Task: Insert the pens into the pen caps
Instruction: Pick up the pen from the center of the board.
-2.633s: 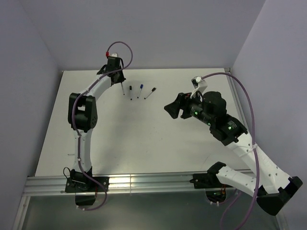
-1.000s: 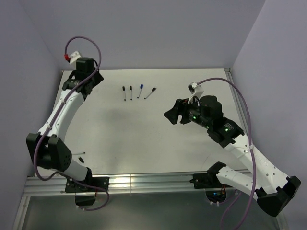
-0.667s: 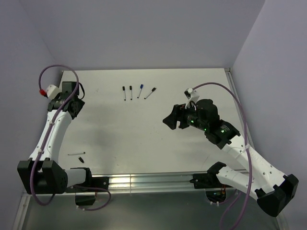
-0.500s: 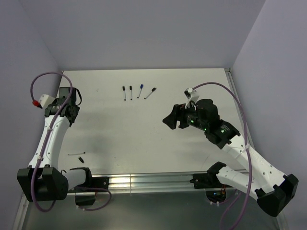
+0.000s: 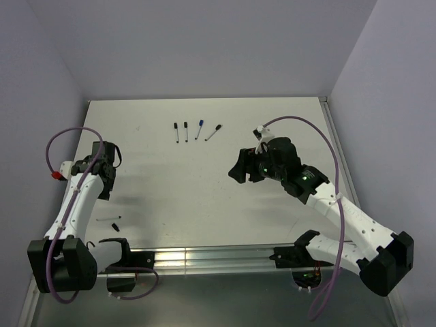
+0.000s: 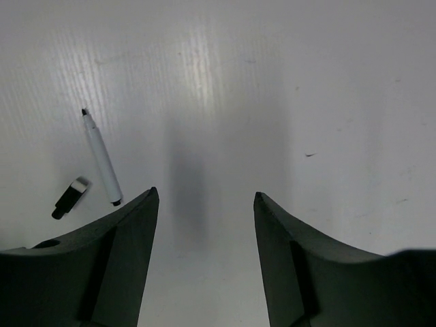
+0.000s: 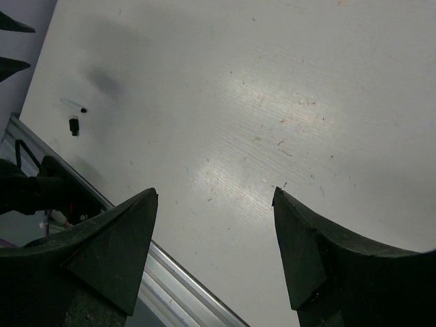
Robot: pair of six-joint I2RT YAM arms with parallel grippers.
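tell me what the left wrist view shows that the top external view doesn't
Only left wrist: the bare dark tip of the loose pen and the white band on the cap beside it. Only top external: four pens in a row at the far side, and the right gripper. Both: that pen, that cap, the open left gripper, the table.

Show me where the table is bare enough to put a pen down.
Bare: the middle of the table, between the row of four pens at the far side, the left fingers and the right fingers. Crowded: near left, around the loose pen and cap.
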